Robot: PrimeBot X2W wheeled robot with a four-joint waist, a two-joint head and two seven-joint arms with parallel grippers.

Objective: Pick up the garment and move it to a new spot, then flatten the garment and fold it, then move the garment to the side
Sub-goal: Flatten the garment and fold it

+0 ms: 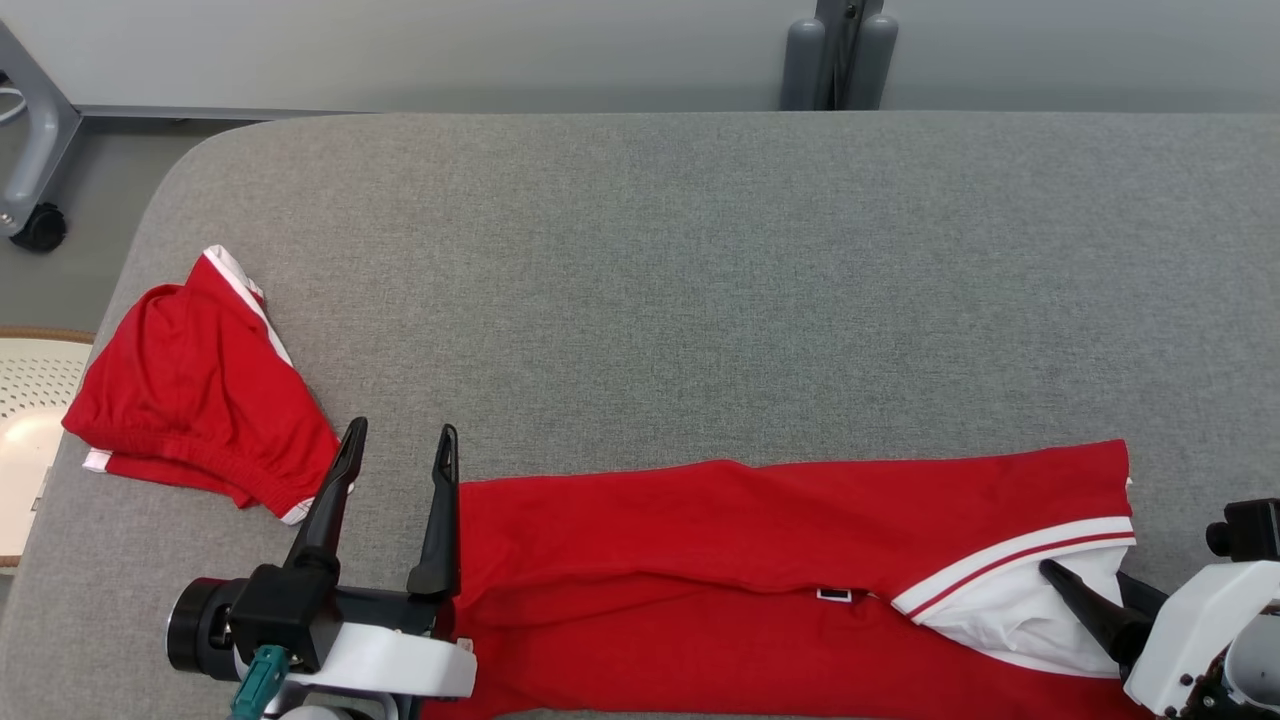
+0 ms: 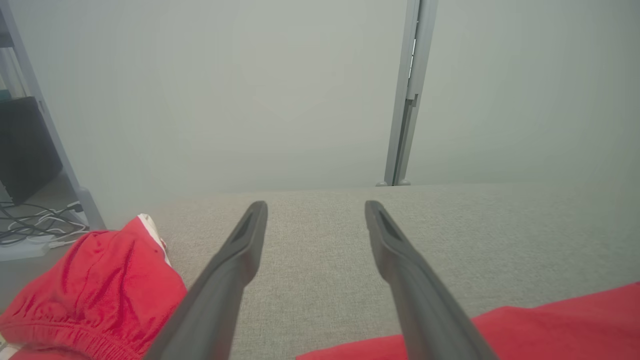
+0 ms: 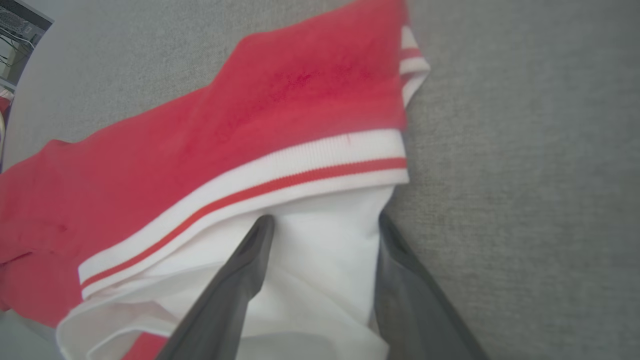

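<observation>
The left hand (image 1: 403, 430) is held open over bare grey cloth, just beside the left end of the long red garment (image 1: 760, 560). The right hand (image 3: 324, 220) is likewise spread open, astride white fabric at the garment's right end. The garment is stretched along the near edge of the fabric-covered worktop (image 1: 700, 280). A second red garment (image 1: 190, 390) is folded near the left corner. A pale wall (image 2: 250, 100) is seen beyond.

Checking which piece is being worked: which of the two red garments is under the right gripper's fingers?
The long garment with the white striped band, along the near edge, under the right gripper. The bunched garment lies apart, far left.
</observation>
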